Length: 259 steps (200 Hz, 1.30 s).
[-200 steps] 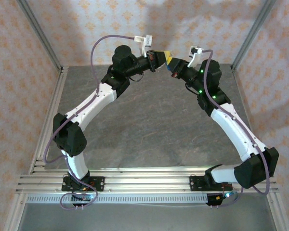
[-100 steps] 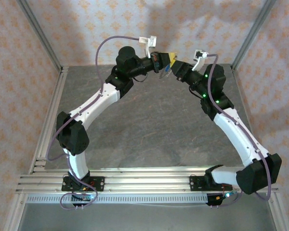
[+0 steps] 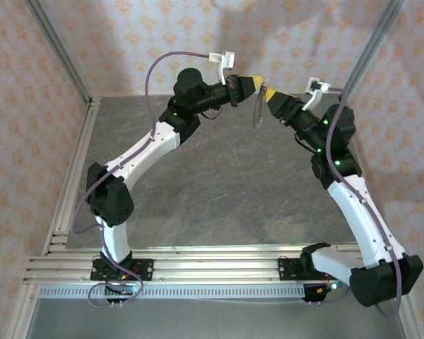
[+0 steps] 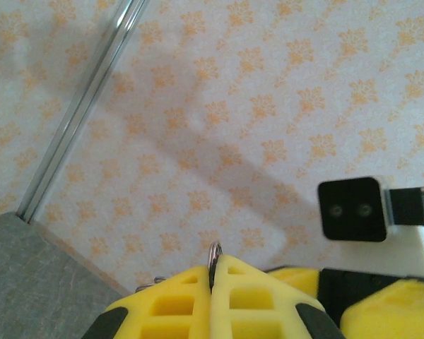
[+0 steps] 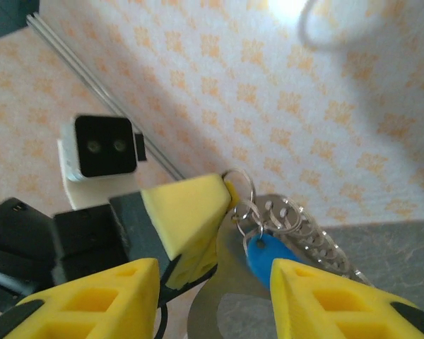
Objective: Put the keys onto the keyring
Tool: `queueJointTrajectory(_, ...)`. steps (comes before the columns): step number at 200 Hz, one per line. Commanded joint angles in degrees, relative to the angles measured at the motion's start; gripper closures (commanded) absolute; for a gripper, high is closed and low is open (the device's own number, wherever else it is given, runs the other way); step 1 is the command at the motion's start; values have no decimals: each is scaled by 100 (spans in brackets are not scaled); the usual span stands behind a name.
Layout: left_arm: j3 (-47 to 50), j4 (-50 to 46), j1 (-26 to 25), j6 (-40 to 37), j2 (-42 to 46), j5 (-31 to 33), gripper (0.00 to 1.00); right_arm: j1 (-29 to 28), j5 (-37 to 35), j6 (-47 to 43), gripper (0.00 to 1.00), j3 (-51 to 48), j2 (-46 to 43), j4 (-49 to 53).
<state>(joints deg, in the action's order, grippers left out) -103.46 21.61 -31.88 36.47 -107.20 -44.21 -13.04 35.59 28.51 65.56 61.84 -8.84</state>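
Since a second before, the right arm had swung off toward 3 o'clock and the right fingers [image 5: 92,300] had parted; they stood open, holding nothing. The left arm had edged the same way. The left fingers [image 4: 177,304] were pressed shut on the keyring [image 3: 256,109], pinching one small wire ring [image 4: 214,253] whose top poked out between their tips. From overhead, the keyring dangled below those fingers at about 12 o'clock over the table [image 3: 219,183], clear of its surface, with the open right fingers just beside it at its 3 o'clock. In the right wrist view I counted one blue key [image 5: 263,258], two small linked rings above it, one chain-like part [image 5: 307,226] and one flat silvery loop [image 5: 219,311]. The key's blade could not be made out, as the loop and a right finger stood in front. Around stood patterned wall panels [image 3: 92,42] and an aluminium post [image 3: 371,49], and the left arm's wrist camera [image 5: 102,148] faced the right one.
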Motion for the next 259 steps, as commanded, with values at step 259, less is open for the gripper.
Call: queueJointTrajectory(259,-482,1887,50,1334,-196,-466,100,667,1348,2326,87,160,1096,-3588)
